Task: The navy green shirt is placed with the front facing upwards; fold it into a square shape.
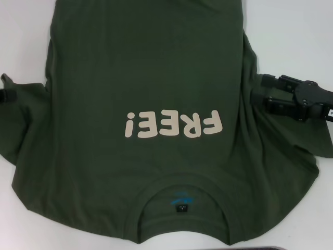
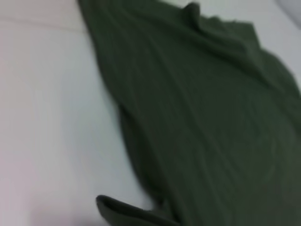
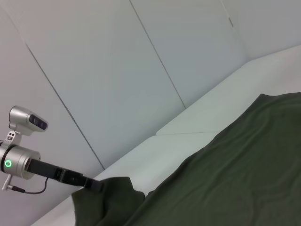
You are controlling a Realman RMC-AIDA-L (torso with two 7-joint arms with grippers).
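The navy green shirt (image 1: 151, 104) lies face-up on the counter (image 1: 291, 31), collar nearest the robot, with the left gripper (image 1: 6, 95) and right gripper (image 1: 260, 89) each at a sleeve, fingers' state unclear.

Setting read as a lab or robot test cell, not a home. A plain white table (image 1: 291, 31) filled the head view, bare of household clutter. In the right wrist view, large pale wall panels (image 3: 117, 70) with thin seams covered the upper frame, meeting the tabletop like an enclosure. At lower left of that view a silver robot arm (image 3: 21, 162) showed a lit green ring and a small camera module (image 3: 28, 120) on top. The only article laid out was the navy green shirt (image 1: 145, 73), spread flat.
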